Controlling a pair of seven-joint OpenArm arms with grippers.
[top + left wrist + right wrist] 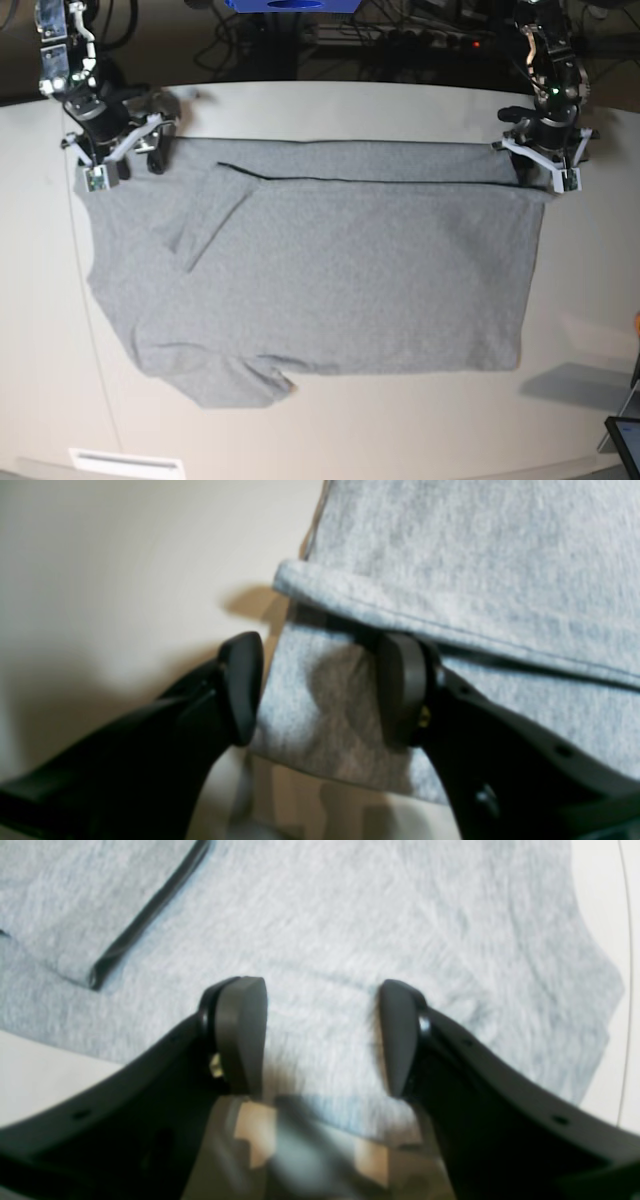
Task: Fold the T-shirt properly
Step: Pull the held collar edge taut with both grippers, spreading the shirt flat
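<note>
The heather-grey T-shirt (330, 270) lies spread flat on the table, plain side up, with a strip folded over along its far edge and one sleeve (210, 220) turned inward. My left gripper (545, 170) stands open at the shirt's far right corner. In the left wrist view its fingers (242, 687) straddle that folded corner of the T-shirt (475, 555), the left gripper (320, 690) part open. My right gripper (125, 160) is open at the far left corner; in its wrist view the right gripper (320, 1037) hovers over the T-shirt (350, 930) edge.
The beige table (400, 430) runs round the shirt. Cables and a blue object (290, 5) sit behind the far edge. A dark device (625, 440) pokes in at the front right corner. A white label (125, 462) lies at the front left edge.
</note>
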